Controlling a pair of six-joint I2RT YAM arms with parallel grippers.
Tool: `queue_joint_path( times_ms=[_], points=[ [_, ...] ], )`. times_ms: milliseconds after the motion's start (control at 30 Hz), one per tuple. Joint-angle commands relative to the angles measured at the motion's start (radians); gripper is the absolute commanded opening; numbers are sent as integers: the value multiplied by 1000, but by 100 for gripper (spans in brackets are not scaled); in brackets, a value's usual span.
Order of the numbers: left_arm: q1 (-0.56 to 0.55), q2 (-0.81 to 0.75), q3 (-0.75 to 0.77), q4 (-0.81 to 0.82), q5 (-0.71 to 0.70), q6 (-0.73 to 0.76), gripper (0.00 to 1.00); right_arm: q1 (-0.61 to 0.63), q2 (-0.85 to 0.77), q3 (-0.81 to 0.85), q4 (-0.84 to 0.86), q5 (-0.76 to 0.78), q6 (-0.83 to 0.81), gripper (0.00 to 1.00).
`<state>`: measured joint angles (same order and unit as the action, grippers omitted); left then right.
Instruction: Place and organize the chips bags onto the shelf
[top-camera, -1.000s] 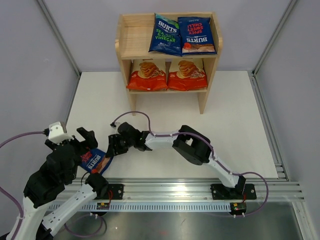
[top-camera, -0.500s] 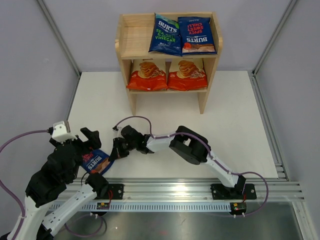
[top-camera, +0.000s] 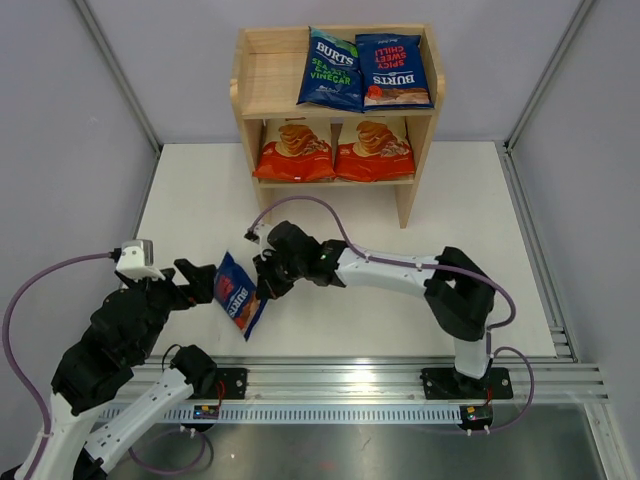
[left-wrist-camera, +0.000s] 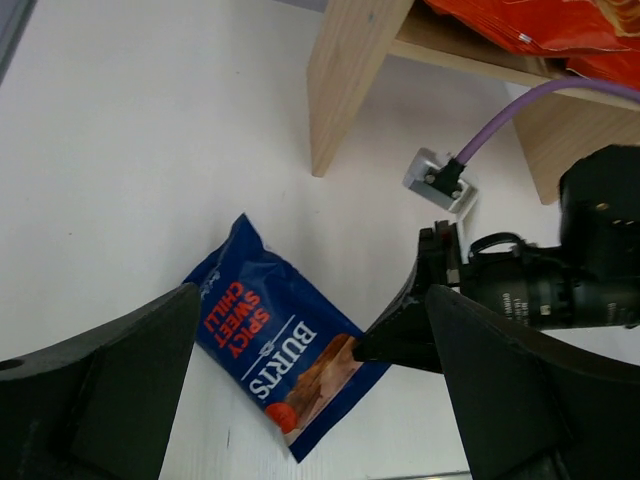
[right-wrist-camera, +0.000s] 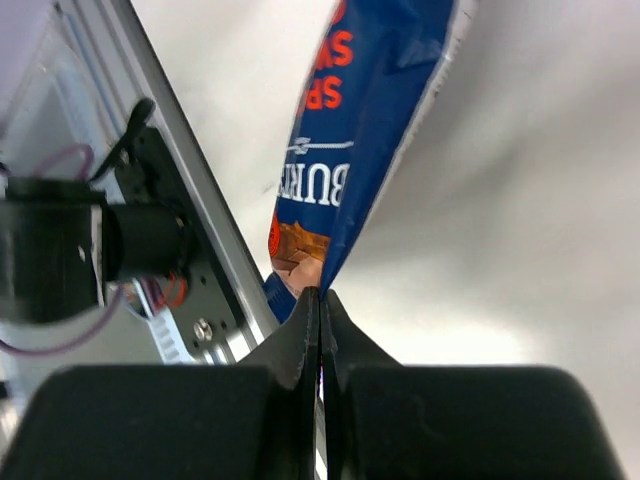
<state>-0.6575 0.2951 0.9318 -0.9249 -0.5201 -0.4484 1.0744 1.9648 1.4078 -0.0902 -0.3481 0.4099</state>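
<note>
A small dark blue Burts bag (top-camera: 237, 296) with red lettering hangs tilted above the white table, just off my left gripper (top-camera: 193, 287). My right gripper (top-camera: 262, 290) is shut on its right edge; the right wrist view shows the bag (right-wrist-camera: 345, 150) pinched between the closed fingertips (right-wrist-camera: 320, 295). In the left wrist view the bag (left-wrist-camera: 270, 345) lies beyond my wide-open left gripper (left-wrist-camera: 312, 295), untouched. The wooden shelf (top-camera: 268, 70) carries two Burts bags (top-camera: 330, 68) (top-camera: 393, 70) on top and two orange Cassava bags (top-camera: 295, 148) (top-camera: 374, 148) below.
An aluminium rail (top-camera: 380, 385) runs along the near table edge, close under the held bag. A purple cable (top-camera: 300, 205) loops over the right arm. The shelf's left leg (left-wrist-camera: 350, 80) stands ahead of the left gripper. Grey walls enclose the table.
The right gripper closed on the bag's edge and pulled it up and to the right, off the table. The right arm drew back; the left stayed open.
</note>
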Motion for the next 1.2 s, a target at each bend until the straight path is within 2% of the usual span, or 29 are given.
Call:
queue_joint_path(
  times_ms=[0, 133, 233, 433, 567, 733, 767, 867, 1000, 1100, 1167],
  points=[
    [1, 19, 15, 75, 107, 39, 99, -1, -136, 42, -314, 133, -198, 0],
    [1, 27, 9, 116, 215, 48, 99, -2, -243, 75, -530, 250, -272, 0],
    [1, 53, -13, 158, 325, 65, 99, -1, -328, 86, -646, 268, -316, 0],
    [1, 127, -93, 323, 708, 97, 99, -1, -523, 100, -818, 268, -352, 0],
    [1, 139, -201, 545, 859, 45, 99, -1, -639, 121, -907, 238, -355, 0],
    [1, 200, -319, 838, 1045, 20, 99, 28, -698, 172, -1055, 132, -393, 0],
    [1, 226, -344, 985, 1058, 20, 99, 36, -704, 177, -1072, 127, -395, 0],
    [1, 281, -439, 1270, 1156, -27, 99, 44, -731, 191, -1111, 86, -404, 0],
    [1, 421, -450, 1350, 1256, -7, 99, 73, -765, 214, -1152, 28, -404, 0],
    [1, 453, -468, 1365, 1308, 22, 99, 85, -796, 237, -1169, -76, -459, 0],
    [1, 446, -524, 1455, 1333, -4, 99, 84, -819, 246, -1169, -126, -474, 0]
  ],
)
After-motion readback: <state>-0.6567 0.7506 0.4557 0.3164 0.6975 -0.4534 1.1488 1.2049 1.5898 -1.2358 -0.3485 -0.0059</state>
